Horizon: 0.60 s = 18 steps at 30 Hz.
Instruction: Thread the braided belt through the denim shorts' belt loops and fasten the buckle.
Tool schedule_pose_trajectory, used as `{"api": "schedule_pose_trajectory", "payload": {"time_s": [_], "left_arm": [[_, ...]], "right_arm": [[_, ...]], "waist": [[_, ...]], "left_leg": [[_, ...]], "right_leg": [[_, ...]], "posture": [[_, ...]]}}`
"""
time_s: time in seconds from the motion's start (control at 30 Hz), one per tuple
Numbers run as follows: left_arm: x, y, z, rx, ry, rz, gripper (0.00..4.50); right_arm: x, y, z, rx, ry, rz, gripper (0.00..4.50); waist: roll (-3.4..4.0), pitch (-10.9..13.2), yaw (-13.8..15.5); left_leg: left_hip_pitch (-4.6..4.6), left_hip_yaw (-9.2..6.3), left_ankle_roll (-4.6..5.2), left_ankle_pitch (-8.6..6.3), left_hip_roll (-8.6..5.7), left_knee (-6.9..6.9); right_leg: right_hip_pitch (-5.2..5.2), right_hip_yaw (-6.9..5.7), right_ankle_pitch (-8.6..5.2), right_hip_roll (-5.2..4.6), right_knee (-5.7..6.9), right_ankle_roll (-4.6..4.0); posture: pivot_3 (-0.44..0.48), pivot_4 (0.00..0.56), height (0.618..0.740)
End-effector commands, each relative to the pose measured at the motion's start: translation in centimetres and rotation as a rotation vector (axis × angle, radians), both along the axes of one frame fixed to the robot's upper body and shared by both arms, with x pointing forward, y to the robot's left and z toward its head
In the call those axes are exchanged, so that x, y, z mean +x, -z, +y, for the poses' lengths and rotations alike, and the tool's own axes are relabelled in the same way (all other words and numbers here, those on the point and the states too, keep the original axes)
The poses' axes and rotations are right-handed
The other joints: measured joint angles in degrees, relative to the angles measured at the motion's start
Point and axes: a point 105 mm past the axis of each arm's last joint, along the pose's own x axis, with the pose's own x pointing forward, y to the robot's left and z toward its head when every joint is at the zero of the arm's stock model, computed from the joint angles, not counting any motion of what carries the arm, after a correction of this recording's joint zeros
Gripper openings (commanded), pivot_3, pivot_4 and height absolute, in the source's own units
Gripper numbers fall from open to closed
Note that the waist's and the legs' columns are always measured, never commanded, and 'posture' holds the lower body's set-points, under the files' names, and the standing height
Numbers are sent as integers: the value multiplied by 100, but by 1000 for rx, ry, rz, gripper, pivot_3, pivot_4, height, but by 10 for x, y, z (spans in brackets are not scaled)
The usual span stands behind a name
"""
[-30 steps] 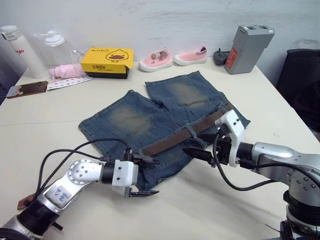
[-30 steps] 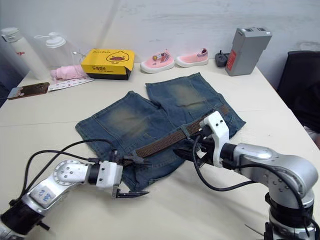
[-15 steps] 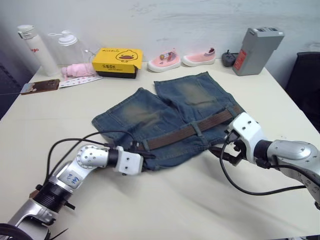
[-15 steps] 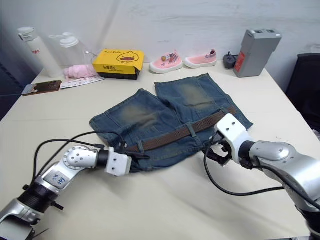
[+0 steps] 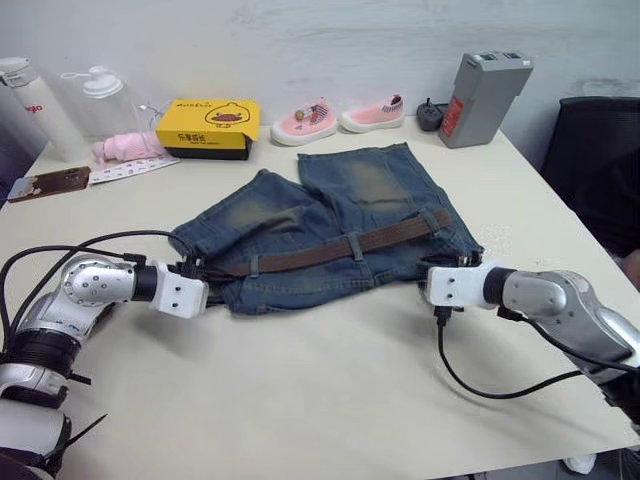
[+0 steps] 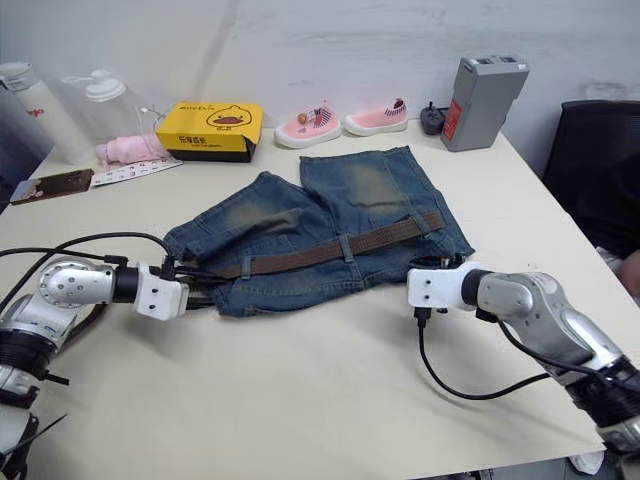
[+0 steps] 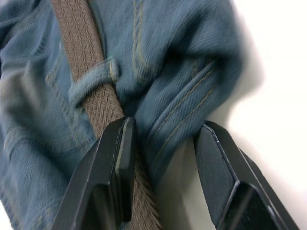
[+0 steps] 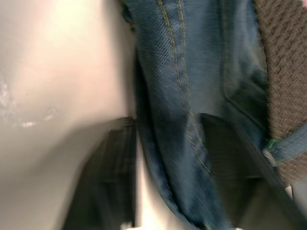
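Three blue denim belt loops [image 5: 354, 247] on the faded blue denim shorts [image 5: 330, 210] are already filled by the long dark-brown braided belt [image 5: 330, 251]. The buckle is not seen fastened. At nine o'clock, the waistband edge is straddled by the parted fingers of the left gripper [image 7: 163, 158]. At three o'clock, the cloth edge is straddled by the spread fingers of the right gripper [image 8: 168, 167].

Faded blue denim shorts [image 5: 330, 215] lie flat on the worktop, legs pointing away, with the brown braided belt [image 5: 330, 250] running across the waistband under several belt loops [image 5: 354, 247].

yellow duck box [image 5: 211, 125] | pink baby shoes [image 5: 340, 118] | grey battery pack [image 5: 482, 84] | two bottles [image 5: 60, 103] | phone [image 5: 46, 183] | black chair [image 5: 597, 160]
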Motion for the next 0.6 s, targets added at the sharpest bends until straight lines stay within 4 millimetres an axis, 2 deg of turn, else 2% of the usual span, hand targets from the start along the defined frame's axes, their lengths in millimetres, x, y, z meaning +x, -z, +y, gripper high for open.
{"api": "schedule_pose_trajectory", "payload": {"time_s": [0.03,0.07,0.2,0.33,0.47,0.6], "left_arm": [[-3,17,24,81,-75,60,2080],[-5,16,24,74,-71,61,2080],[-10,9,12,-25,-55,79,2080],[-13,5,19,-45,-84,101,2080],[-14,1,33,-44,-144,123,2080],[-10,-22,45,-134,-240,133,2080]], "right_arm": [[-3,22,-4,6,44,149,248],[-6,25,-4,15,50,187,72],[-13,27,0,46,49,250,72],[-21,26,13,88,17,289,72],[-41,25,37,128,-60,357,72],[-75,27,65,161,-161,458,72]], "waist": [[-2,-3,-5],[-1,-5,-5],[1,-51,19],[-3,-55,35],[-11,-60,26],[-2,-53,-11]], "left_leg": [[2,0,0,0,0,0],[3,0,0,0,0,0],[2,-19,-12,-8,-1,1],[1,-48,-28,-27,0,4],[0,-57,-33,-34,3,3],[-1,-64,-37,-39,26,0]], "right_leg": [[0,1,0,2,3,0],[0,1,0,2,6,0],[-7,-3,-21,2,33,15],[-10,-23,-41,2,53,9],[-9,-37,-44,0,50,2],[-8,-66,-49,-1,38,-2]], "posture": [[0,150,618],[0,150,618],[0,150,618],[0,150,618],[0,150,618],[0,150,618]]}}
